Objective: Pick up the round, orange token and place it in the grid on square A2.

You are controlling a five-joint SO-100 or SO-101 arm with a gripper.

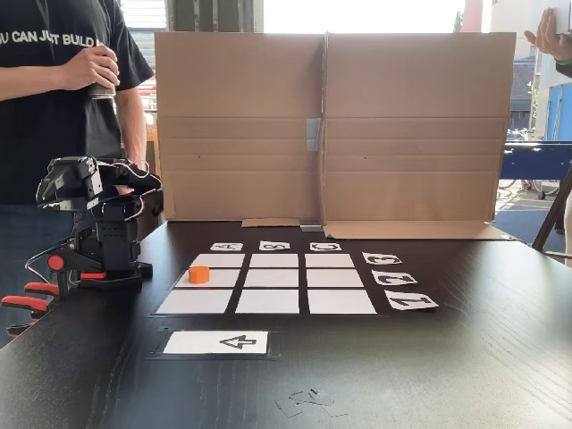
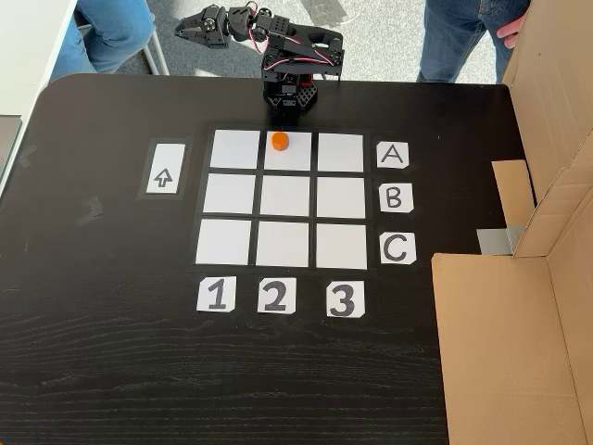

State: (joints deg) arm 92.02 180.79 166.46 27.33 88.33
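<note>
I am looking at a black table [image 2: 111, 352] with a folded cardboard screen [image 1: 402, 134] standing along one edge, and two people are by the adjacent edge, behind the arm [image 2: 296, 69]. The grid [image 2: 283, 199] is lying mid-table with a white arrow card [image 2: 164, 170] beside its column 1 side, and the arm is sitting folded at the table edge nearest row A, its gripper [image 2: 190, 29] hanging past the table's edge, holding nothing, with its jaws shut. The round, orange token [image 2: 279, 141] is resting on square A2 [image 2: 289, 159], toward that cell's edge nearest the arm.
</note>
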